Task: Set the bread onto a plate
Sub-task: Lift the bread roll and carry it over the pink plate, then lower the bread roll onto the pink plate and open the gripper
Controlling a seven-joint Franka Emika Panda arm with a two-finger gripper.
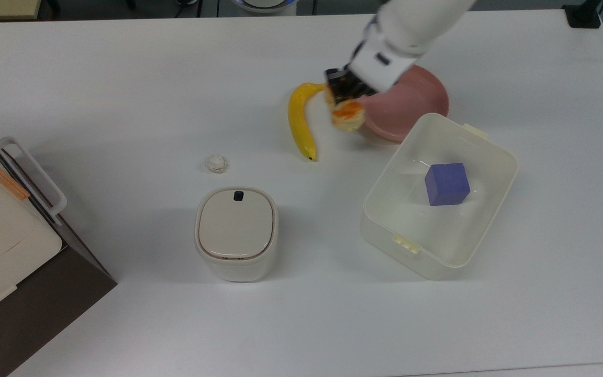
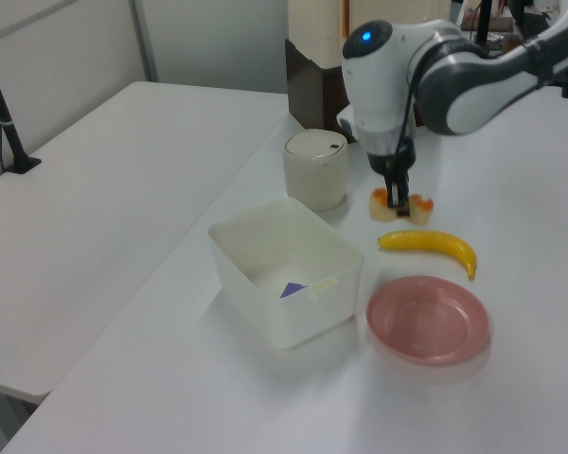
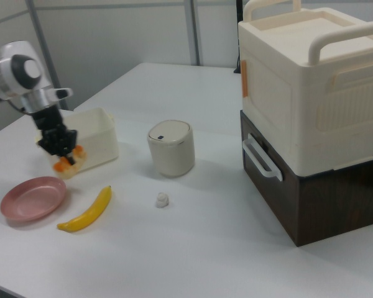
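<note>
Above the banana (image 1: 298,121), gripper (image 1: 344,102) clamped on the bread (image 1: 347,115), lifted clear. Best carried on over the pink plate (image 1: 411,102), lowered near its middle, away from the translucent tub (image 1: 490,193), then released.

Banana (image 1: 299,123) lies mid-table toward the far edge in the top view. Translucent tub (image 1: 495,199) holds a purple cube (image 1: 446,184). Lidded cream bin (image 1: 236,233) stands nearer the near edge, a crumpled white wad (image 1: 216,163) just beyond it.

Glazed bread (image 1: 347,116) held aloft, pink plate (image 1: 411,107) empty
</note>
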